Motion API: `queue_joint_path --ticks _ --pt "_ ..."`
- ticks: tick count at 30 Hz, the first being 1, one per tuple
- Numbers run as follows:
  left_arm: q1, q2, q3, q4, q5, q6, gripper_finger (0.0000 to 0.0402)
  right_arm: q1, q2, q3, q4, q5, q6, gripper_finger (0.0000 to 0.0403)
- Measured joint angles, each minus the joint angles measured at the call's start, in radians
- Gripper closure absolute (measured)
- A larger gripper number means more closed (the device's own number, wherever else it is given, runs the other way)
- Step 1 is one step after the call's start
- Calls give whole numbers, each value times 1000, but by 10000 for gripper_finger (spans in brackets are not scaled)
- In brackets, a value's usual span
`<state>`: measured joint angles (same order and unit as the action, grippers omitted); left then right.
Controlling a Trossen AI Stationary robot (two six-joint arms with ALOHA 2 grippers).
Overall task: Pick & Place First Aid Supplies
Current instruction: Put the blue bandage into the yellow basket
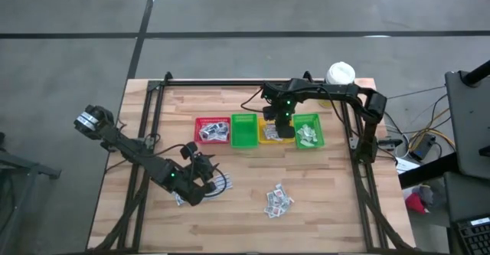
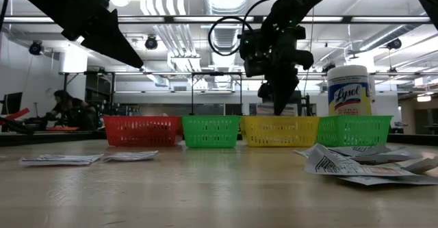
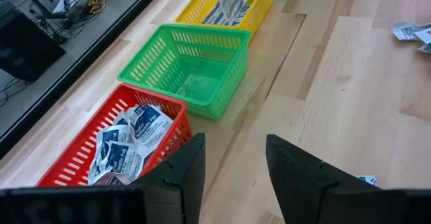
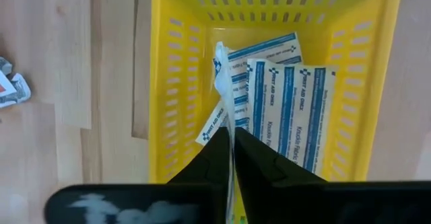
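Yellow slotted plastic bin [image 4: 269, 22]: blue-striped white paper packets [image 4: 296, 109]. Right gripper [image 4: 232, 143] above it, fingers pinched on thin white packet [image 4: 222, 83]. Neighbouring red bin [image 3: 87, 163]: crumpled packets. Left gripper [image 3: 232, 163] open, empty.

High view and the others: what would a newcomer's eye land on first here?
The row of four bins along the table's far side: red bin, green bin, yellow bin, second green bin. The right end effector hangs over the yellow bin, pinching a white packet above blue-striped packets inside. The left end effector waits open near the front left, and loose packets lie at the front.
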<state>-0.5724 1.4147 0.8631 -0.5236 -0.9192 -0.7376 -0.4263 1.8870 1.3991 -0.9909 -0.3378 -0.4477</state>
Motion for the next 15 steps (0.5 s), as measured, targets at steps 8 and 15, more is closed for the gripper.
queue_joint_path --ticks 8,15 --pt "0 0 0 0 0 1 248 1 0 1 -5 95 8 321" --pt "0 0 0 0 0 6 248 3 -1 88 -152 136 53 292"
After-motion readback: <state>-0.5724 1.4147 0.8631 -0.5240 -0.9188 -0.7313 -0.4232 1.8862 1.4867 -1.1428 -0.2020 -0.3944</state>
